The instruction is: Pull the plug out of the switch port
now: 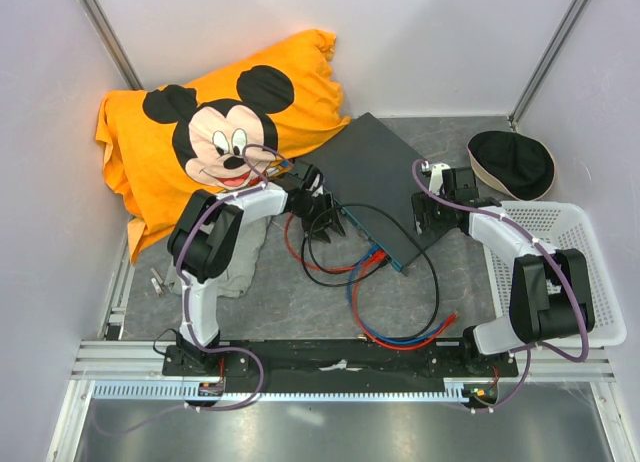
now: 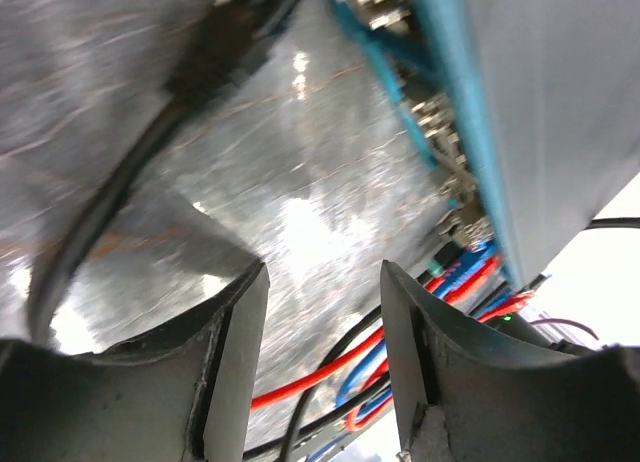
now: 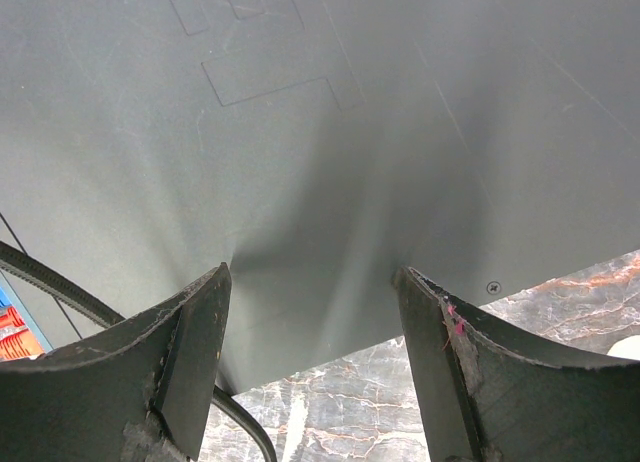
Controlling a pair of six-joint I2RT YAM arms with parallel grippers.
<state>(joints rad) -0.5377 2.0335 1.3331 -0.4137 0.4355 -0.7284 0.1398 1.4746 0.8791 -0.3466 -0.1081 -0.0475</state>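
Note:
The switch (image 1: 385,172) is a flat dark grey box lying at an angle in the middle of the table. Its teal socket face (image 1: 365,234) points to the near left. Blue and red cables (image 1: 372,254) are plugged in near its near corner. My left gripper (image 1: 325,220) is open and empty just in front of the teal face (image 2: 455,112). Cables show behind its fingers (image 2: 240,352). A black cable (image 2: 100,202) with a blurred dark end lies apart from the face. My right gripper (image 3: 311,272) is open, its tips resting on the switch's top (image 3: 300,132) by the right corner.
An orange Mickey Mouse pillow (image 1: 215,122) lies at the back left. A black round cap (image 1: 512,162) and a white basket (image 1: 585,272) are on the right. A grey cloth (image 1: 240,262) lies under my left arm. Loops of black, red and blue cable (image 1: 400,327) lie in front.

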